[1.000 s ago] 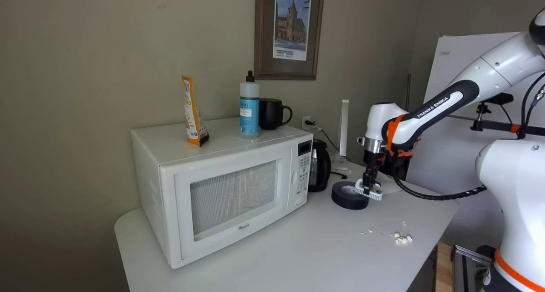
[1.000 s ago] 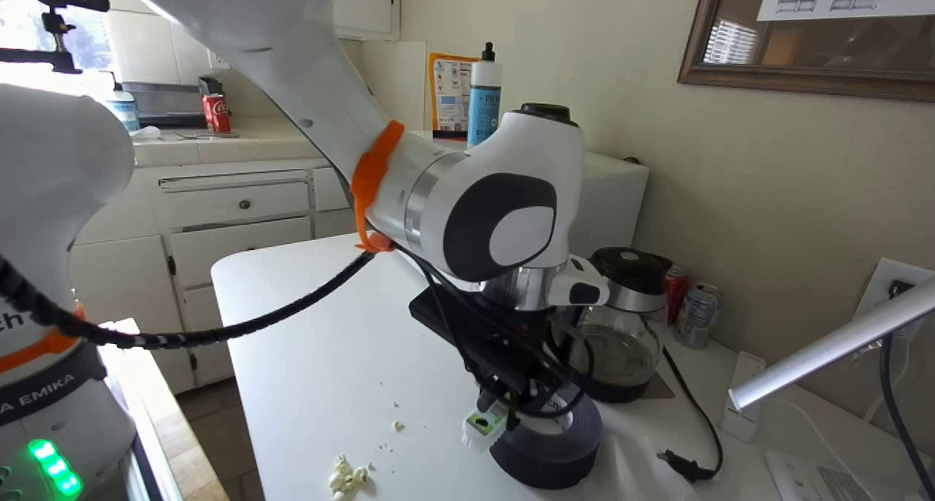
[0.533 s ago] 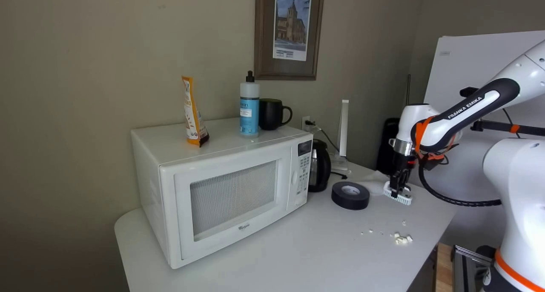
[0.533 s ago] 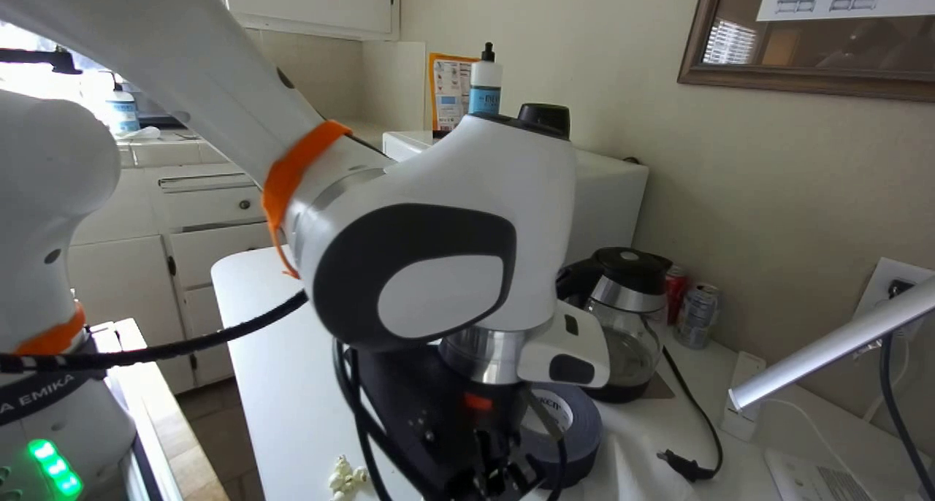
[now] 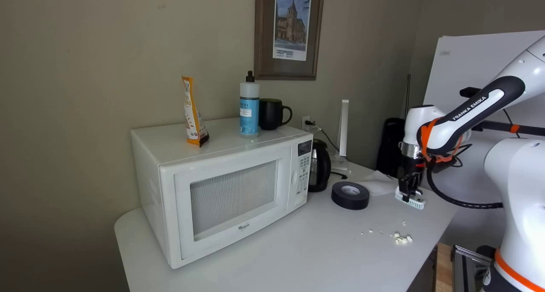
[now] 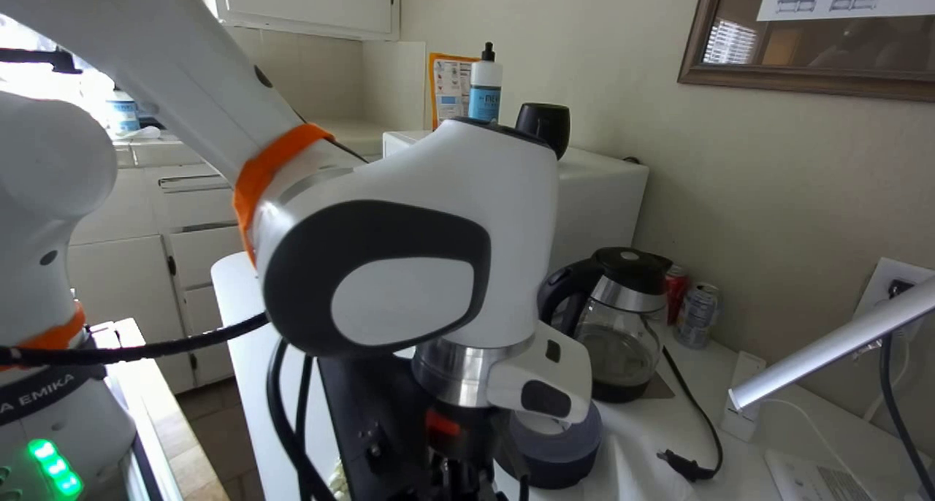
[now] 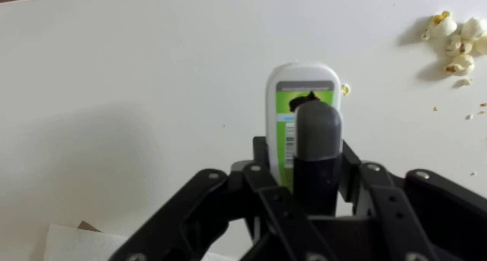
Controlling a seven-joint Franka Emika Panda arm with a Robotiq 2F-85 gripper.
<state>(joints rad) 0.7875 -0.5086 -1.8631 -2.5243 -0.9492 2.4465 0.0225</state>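
The tool (image 7: 304, 158) grips a white brush (image 7: 283, 114), its long axis up the wrist view, popcorn (image 7: 458, 47) to the upper right, contact with the bench (image 7: 182, 63) unclear.

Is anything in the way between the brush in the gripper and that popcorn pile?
Nothing big is visible: in the wrist view, just a small crumb shows between the brush the gripper holds and the popcorn pile.

Brush (image 7: 284, 112) smooth plastic; hand (image 7: 305, 150) matt; popcorn (image 7: 459, 46) rough; tabletop (image 7: 182, 55) smooth, satin.
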